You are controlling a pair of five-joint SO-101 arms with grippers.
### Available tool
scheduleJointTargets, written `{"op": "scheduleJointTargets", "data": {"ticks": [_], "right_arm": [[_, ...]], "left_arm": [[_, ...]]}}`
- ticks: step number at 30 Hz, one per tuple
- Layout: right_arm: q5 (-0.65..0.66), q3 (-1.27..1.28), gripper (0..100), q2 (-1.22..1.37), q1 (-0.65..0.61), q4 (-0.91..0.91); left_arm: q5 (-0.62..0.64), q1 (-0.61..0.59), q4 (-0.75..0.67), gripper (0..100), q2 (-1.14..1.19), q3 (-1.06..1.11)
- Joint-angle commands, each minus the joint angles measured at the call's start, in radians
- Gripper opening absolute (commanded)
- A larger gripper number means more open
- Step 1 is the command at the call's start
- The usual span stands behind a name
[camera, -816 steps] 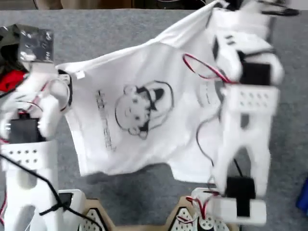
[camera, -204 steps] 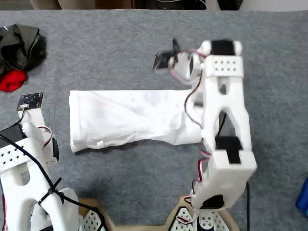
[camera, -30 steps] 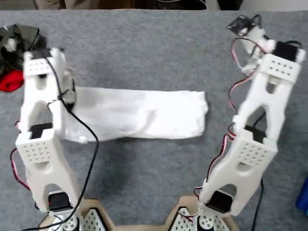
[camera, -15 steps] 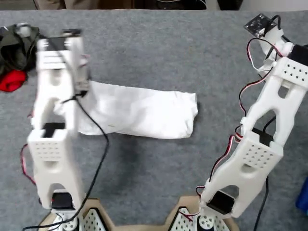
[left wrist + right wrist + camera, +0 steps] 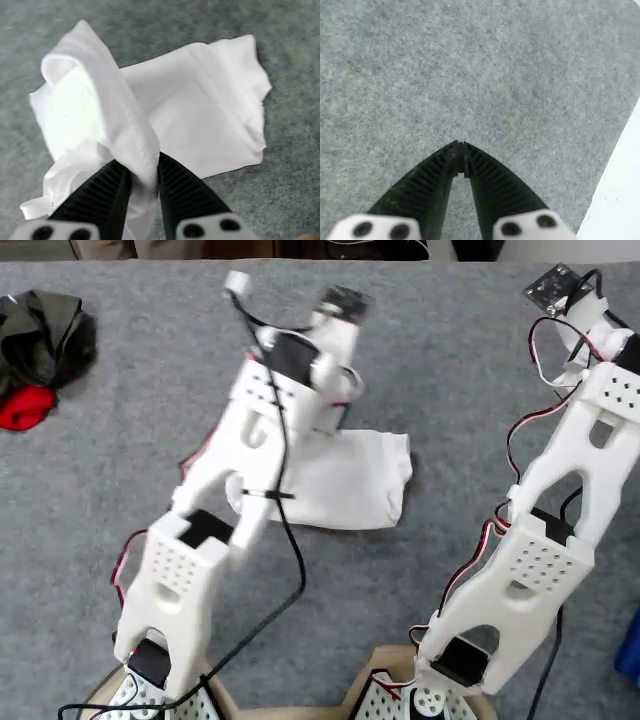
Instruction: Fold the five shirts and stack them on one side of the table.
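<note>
A white shirt (image 5: pixel 345 480) folded into a strip lies mid-table, one end doubled over the other. In the high view my left arm stretches across its left half, with the left gripper (image 5: pixel 335 415) over the shirt's far edge. The left wrist view has my left gripper (image 5: pixel 142 172) shut on a raised fold of the white shirt (image 5: pixel 200 125), whose lower layer lies flat beneath. My right gripper (image 5: pixel 461 159) is shut with nothing in it, over bare grey cloth. It hangs at the table's far right corner (image 5: pixel 575 295), well apart from the shirt.
A heap of dark green and red shirts (image 5: pixel 38 345) lies at the far left of the grey table (image 5: pixel 150 440). Something blue (image 5: pixel 630 645) pokes in at the right edge. A pale floor strip (image 5: pixel 620 190) borders the table beside the right gripper.
My left arm has swung right across the table, carrying the shirt's left end over toward its right end. The right arm has come down and moved well out to the right.
</note>
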Motion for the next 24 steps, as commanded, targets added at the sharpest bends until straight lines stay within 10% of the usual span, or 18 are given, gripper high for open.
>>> {"op": "scheduleJointTargets", "data": {"ticks": [1,15,24], "right_arm": [[0.011,-0.058,0.5,-0.008,0.012,0.008],[0.012,-0.058,0.5,-0.012,0.022,0.008],[0.009,-0.054,0.5,-0.007,0.016,0.008]], "left_arm": [[0.008,0.061,-0.017,2,0.042,-0.069],[0.08,0.132,-0.008,2,0.285,-0.298],[0.114,0.132,0.02,24,0.286,-0.305]]}}
